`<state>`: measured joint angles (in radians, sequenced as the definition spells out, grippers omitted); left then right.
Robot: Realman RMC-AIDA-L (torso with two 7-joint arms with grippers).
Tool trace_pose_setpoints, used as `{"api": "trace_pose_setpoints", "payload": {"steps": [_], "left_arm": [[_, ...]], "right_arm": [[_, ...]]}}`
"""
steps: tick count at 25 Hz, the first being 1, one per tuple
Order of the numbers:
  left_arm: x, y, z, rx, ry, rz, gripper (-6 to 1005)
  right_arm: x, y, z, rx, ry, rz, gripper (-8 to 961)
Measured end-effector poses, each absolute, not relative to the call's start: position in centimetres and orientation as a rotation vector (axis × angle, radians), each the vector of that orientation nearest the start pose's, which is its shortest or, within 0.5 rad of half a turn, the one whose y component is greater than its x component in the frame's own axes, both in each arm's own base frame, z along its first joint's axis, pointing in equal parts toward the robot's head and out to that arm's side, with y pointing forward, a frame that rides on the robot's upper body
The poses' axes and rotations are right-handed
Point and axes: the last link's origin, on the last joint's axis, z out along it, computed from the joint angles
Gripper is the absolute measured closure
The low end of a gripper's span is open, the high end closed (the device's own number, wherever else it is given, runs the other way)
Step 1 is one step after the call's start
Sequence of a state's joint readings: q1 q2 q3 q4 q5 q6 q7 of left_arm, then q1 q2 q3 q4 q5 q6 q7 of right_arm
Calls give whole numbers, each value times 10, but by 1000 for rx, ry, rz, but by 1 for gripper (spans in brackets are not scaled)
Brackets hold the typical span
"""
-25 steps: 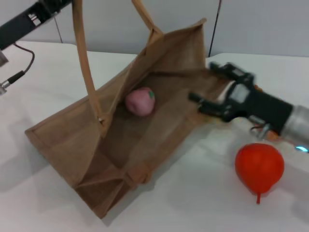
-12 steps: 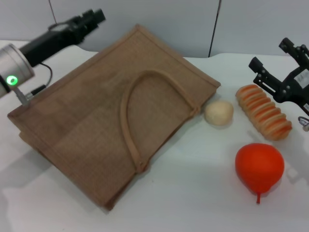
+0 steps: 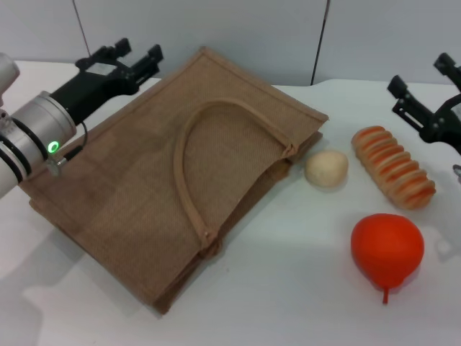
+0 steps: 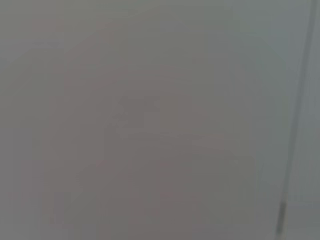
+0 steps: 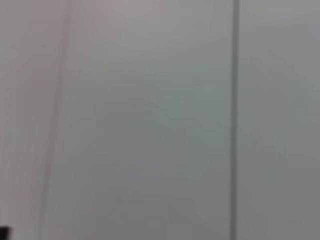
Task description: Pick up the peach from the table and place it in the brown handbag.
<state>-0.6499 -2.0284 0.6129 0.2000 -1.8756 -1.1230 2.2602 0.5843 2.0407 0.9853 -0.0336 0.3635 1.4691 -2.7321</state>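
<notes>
Peach: you cannot see it in any view; nothing pink shows on the table or at the bag's mouth.
Brown handbag (image 3: 173,194): you have one, lying flat on the table (image 3: 288,303), one arched handle (image 3: 189,187) resting across its upper face.
Beige ball (image 3: 326,168): one, just beside the bag's right corner.
Ridged orange-and-tan piece (image 3: 392,167): one, lying right of the ball, apart from it.
Orange-red fruit (image 3: 386,251): one, nearest you on the right, stalk pointing toward you.
Left hand (image 3: 133,58): one, above the bag's far left edge, fingers spread apart, holding nothing.
Right hand (image 3: 425,90): one, at the right edge beyond the ridged piece, fingers spread, empty.
Writing: you have no readable labels.
Wrist views: both show only a plain grey wall.
</notes>
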Motion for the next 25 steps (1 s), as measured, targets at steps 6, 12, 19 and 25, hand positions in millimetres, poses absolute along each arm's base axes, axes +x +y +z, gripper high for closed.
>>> {"api": "trace_pose_setpoints", "payload": {"steps": [6, 12, 19, 25], "left_arm": [[-291, 400, 25, -1780, -664, -942, 305], [-314, 390, 38, -1569, -712, -945, 307], [-319, 382, 44, -1521, -707, -985, 307], [-318, 380, 45, -1520, -698, -1000, 308]], "right_arm": [[295, 352, 1, -1823, 401, 888, 68], [308, 346, 9, -1723, 456, 889, 69], [316, 340, 15, -1663, 497, 910, 69], [315, 338, 16, -1659, 491, 921, 70]]}}
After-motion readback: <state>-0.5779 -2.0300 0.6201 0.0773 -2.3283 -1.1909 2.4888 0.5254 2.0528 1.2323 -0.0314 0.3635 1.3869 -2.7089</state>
